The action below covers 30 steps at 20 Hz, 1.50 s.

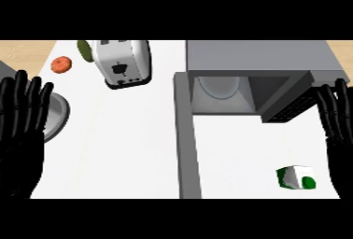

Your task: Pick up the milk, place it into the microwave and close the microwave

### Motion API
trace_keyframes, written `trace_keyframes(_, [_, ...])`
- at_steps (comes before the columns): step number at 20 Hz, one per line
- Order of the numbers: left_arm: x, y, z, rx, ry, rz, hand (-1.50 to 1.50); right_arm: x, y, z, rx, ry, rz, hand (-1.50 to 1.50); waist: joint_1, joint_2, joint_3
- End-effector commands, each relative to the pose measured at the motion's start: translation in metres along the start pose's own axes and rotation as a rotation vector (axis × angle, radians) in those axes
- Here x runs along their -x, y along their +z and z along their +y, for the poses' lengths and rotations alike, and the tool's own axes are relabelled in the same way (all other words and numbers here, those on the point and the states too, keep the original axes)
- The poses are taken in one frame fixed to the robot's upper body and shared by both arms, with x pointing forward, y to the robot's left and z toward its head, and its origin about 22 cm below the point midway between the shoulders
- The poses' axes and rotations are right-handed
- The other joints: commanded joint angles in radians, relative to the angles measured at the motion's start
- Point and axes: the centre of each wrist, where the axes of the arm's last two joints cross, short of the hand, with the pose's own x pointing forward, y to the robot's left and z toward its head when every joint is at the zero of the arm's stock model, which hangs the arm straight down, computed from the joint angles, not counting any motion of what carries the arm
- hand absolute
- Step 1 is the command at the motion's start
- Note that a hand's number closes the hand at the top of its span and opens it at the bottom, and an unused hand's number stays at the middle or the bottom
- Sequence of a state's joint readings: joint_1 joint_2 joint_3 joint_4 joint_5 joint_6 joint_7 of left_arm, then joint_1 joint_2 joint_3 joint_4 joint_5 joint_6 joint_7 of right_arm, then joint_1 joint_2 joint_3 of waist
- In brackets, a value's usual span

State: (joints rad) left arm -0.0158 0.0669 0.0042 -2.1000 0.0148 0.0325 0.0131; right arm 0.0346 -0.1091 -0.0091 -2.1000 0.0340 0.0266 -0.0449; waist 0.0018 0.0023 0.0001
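Half the green item (85, 50) hides behind toaster (124, 63).

The milk (297, 178), a small white carton with green markings, lies tilted near the counter's (138, 154) front right corner. The grey microwave (262, 65) sits at the counter's back edge, its door (186, 135) swung open toward the front.

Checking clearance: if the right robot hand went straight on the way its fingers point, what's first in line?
Likely the microwave: the right robot hand points up-frame beside its right end, fingers straight. Depth is unclear, so it might pass alongside. The milk lies behind the fingertips, not ahead.
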Motion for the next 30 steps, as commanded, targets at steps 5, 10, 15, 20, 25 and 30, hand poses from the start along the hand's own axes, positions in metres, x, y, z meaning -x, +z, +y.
trace_keyframes(5, [0.001,0.010,0.018,0.019,-0.033,0.063,-1.50,-0.035,0.065,-0.045,0.095,0.073,0.058,-1.50,-0.023,-0.007,0.000])
trace_keyframes(10, [0.013,0.034,0.009,-0.101,0.205,0.160,-1.50,-0.030,0.105,-0.046,0.100,-0.020,0.196,-1.50,-0.016,-0.007,0.000])
trace_keyframes(15, [-0.001,0.068,0.007,-0.083,0.230,0.170,-1.50,-0.032,0.127,-0.046,0.113,-0.025,0.231,-1.50,-0.005,-0.006,0.000])
trace_keyframes(20, [0.011,0.076,0.001,-0.085,0.241,0.184,-1.50,-0.001,0.154,-0.067,0.158,-0.032,0.242,-1.50,-0.005,-0.005,0.000])
trace_keyframes(25, [0.009,0.093,0.002,-0.089,0.211,0.167,-1.50,0.026,0.164,-0.070,0.148,-0.050,0.279,-1.50,0.000,-0.004,0.001])
trace_keyframes(30, [0.014,0.117,0.006,-0.079,0.229,0.176,-1.50,0.033,0.161,-0.061,0.160,-0.081,0.333,-1.50,0.002,-0.004,0.000])
